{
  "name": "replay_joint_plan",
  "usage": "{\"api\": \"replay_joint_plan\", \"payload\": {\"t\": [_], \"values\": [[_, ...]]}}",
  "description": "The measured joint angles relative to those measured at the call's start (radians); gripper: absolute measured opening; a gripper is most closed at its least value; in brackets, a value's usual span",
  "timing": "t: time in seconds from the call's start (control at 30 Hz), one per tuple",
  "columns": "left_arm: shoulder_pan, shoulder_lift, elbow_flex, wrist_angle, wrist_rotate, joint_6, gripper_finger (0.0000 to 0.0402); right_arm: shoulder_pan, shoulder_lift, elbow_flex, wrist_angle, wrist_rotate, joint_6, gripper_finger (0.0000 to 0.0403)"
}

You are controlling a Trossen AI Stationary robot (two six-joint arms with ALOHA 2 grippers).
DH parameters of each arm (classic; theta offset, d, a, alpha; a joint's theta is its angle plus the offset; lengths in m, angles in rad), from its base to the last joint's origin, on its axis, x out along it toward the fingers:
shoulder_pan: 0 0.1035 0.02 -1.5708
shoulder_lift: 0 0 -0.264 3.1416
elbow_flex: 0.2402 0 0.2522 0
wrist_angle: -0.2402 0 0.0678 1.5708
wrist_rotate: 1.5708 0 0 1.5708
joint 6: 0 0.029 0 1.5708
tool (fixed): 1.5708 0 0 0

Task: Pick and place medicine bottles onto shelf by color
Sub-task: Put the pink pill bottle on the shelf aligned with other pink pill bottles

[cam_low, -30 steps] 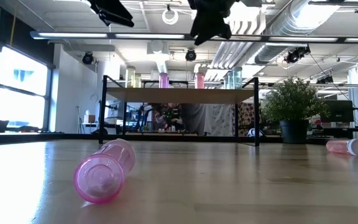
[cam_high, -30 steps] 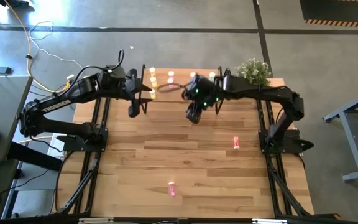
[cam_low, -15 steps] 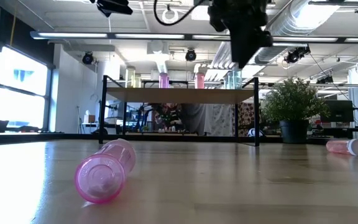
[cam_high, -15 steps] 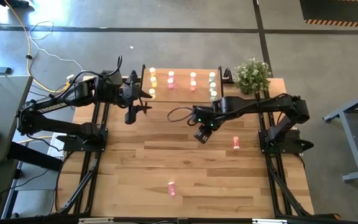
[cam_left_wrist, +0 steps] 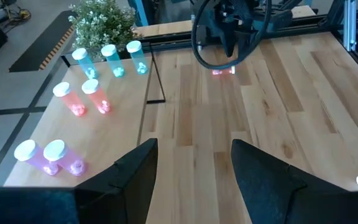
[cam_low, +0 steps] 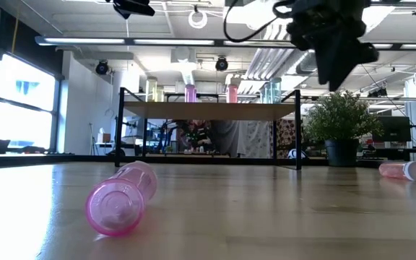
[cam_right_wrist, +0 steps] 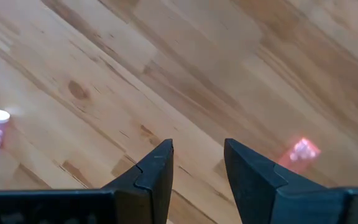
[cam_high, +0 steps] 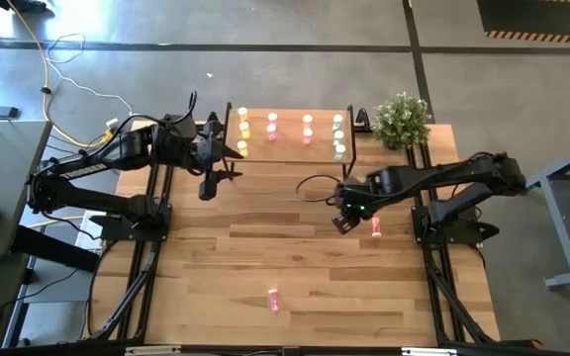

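Above the right half of the table (cam_high: 295,247), the right gripper (cam_high: 342,221) hangs with its fingers apart and nothing between them, just at nine o'clock of a pink bottle (cam_high: 375,227) lying on its side. Another pink bottle (cam_high: 274,301) lies toward six o'clock. The shelf (cam_high: 290,148) at twelve o'clock carries what seem to be sorted rows. The left gripper (cam_high: 208,188), jaws parted and empty, waits beside the shelf. A descent slightly off-centre would roll the bottle away.
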Motion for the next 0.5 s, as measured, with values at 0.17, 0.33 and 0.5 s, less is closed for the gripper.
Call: {"api": "replay_joint_plan", "payload": {"t": [0.17,0.33,0.5], "values": [[0.000,0.000,0.000,0.002,0.000,-0.001,0.0195,0.030,-0.097,-0.100,0.016,0.010,0.107,0.0133],[0.001,0.000,0.000,0.003,-0.003,-0.003,0.0195,0.096,-0.181,-0.188,0.031,0.083,0.266,0.0133],[0.001,0.005,0.000,0.005,-0.006,-0.008,0.0195,0.179,-0.223,-0.256,0.041,0.124,0.403,0.0136]]}}
